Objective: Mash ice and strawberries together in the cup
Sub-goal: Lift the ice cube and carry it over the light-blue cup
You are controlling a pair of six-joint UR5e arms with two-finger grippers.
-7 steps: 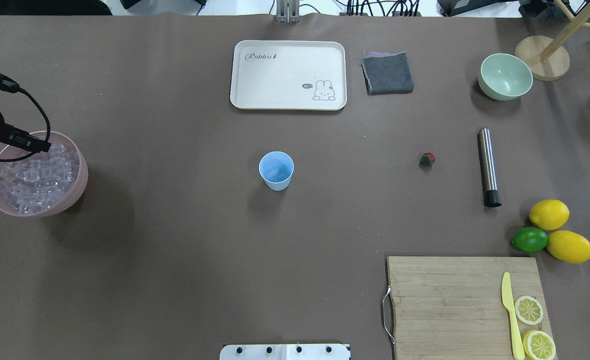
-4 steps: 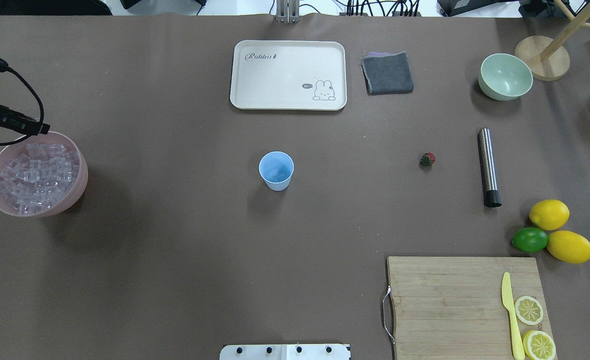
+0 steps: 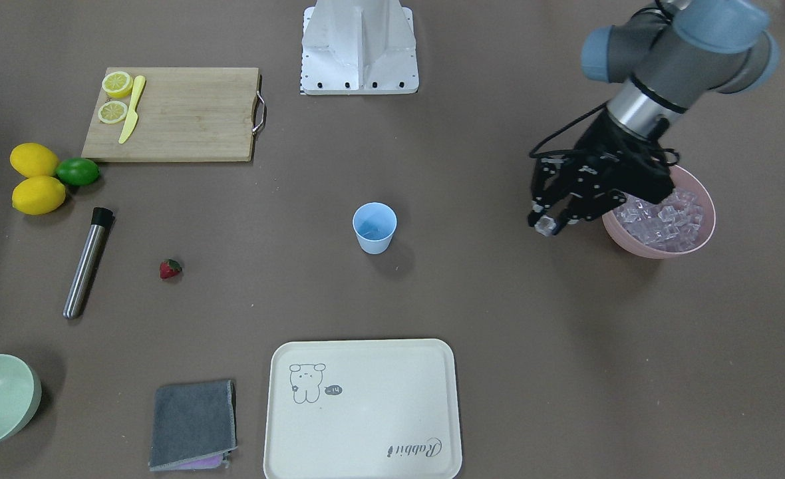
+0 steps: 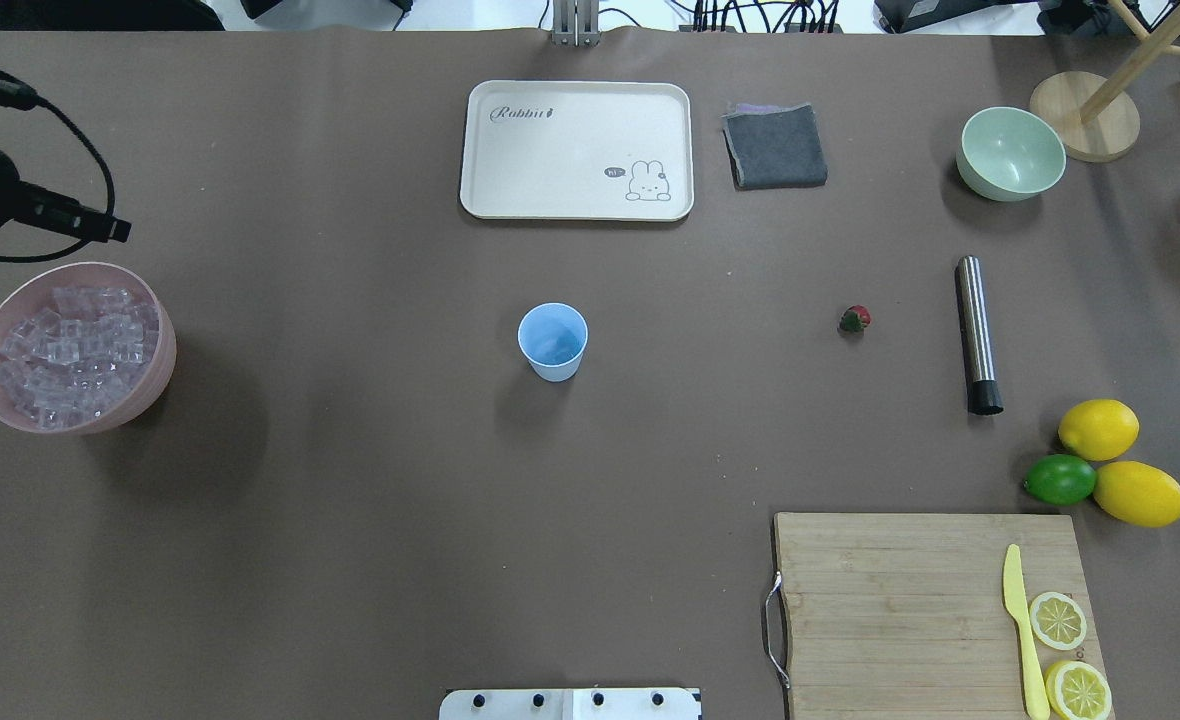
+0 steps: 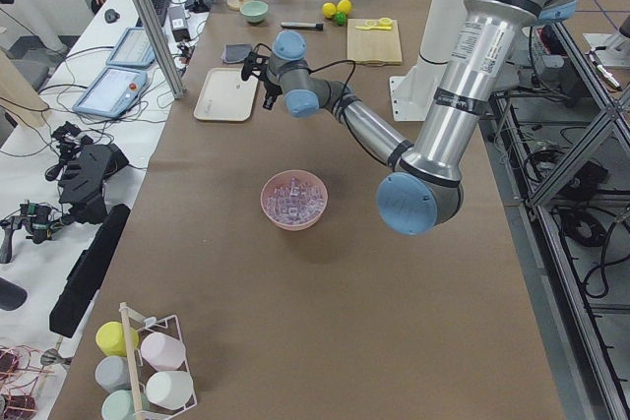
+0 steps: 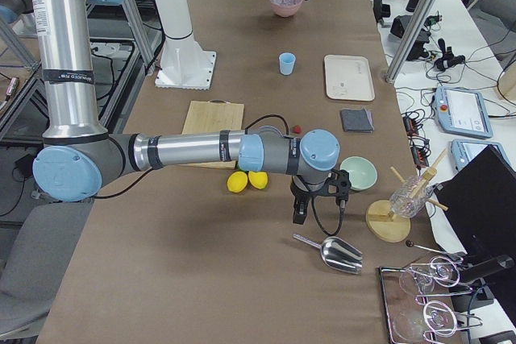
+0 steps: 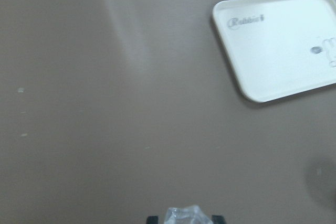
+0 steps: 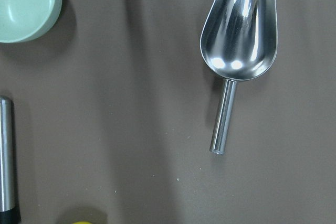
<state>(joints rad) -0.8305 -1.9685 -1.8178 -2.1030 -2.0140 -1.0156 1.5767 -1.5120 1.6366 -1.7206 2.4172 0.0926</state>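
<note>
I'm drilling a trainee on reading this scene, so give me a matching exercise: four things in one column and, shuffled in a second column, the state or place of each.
Things:
1. cup
2. strawberry
3. left gripper
4. pink bowl

States or places:
A. heaped with ice cubes
B. shut on one ice cube
C. standing upright near the middle of the table
D. lying loose between the cup and the metal rod

Pairs: 1-C, 2-D, 3-B, 4-A.
</note>
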